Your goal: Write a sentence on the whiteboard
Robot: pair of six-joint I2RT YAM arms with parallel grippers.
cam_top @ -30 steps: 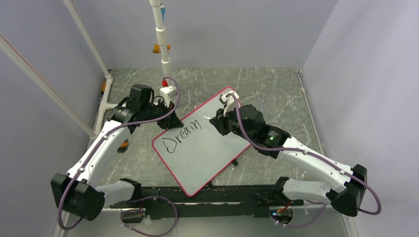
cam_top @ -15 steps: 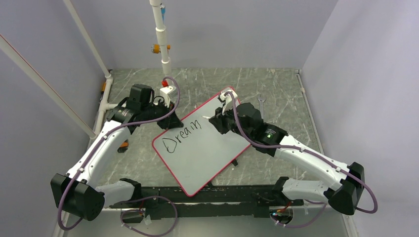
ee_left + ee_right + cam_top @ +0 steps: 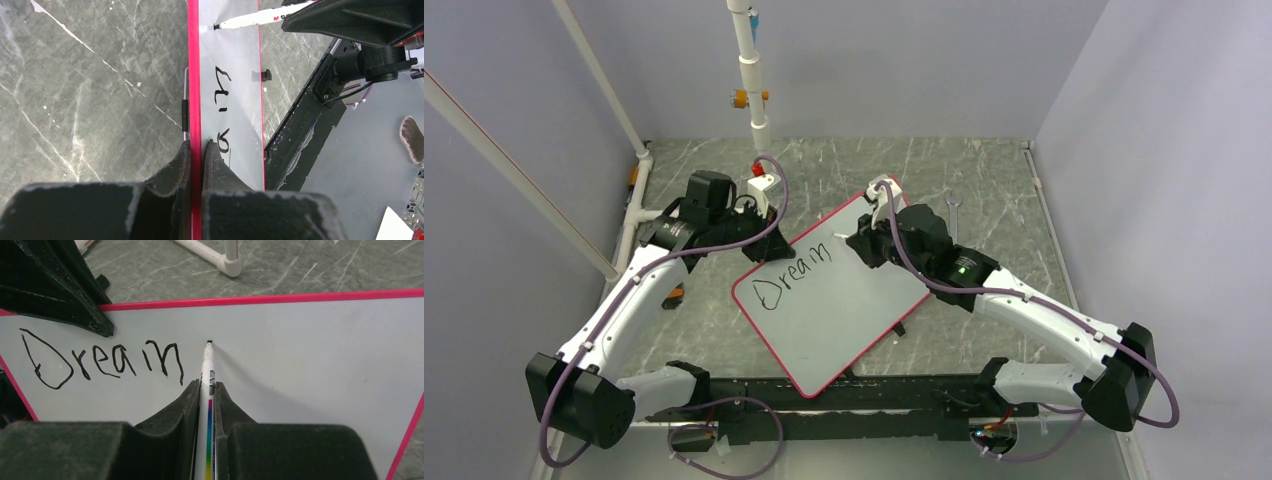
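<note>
The whiteboard (image 3: 844, 310) with its red rim lies tilted across the middle of the table. The sentence (image 3: 794, 275) reads only "Dream" in black. My left gripper (image 3: 767, 247) is shut on the board's far-left rim; the left wrist view shows the rim pinched between the jaws (image 3: 196, 145). My right gripper (image 3: 861, 244) is shut on a white marker (image 3: 207, 365). Its black tip sits just right of the "m" of the lettering (image 3: 100, 362), at or barely off the board (image 3: 310, 355); I cannot tell which.
A wrench (image 3: 953, 208) lies on the table right of the board. A white pipe frame (image 3: 749, 70) stands at the back and runs down the left side. A small black piece (image 3: 898, 328) lies by the board's right edge. A black rail (image 3: 854, 395) runs along the front.
My right arm has shifted slightly left and away from me with the marker. The lettering has not changed. The left arm and the board have not moved.
</note>
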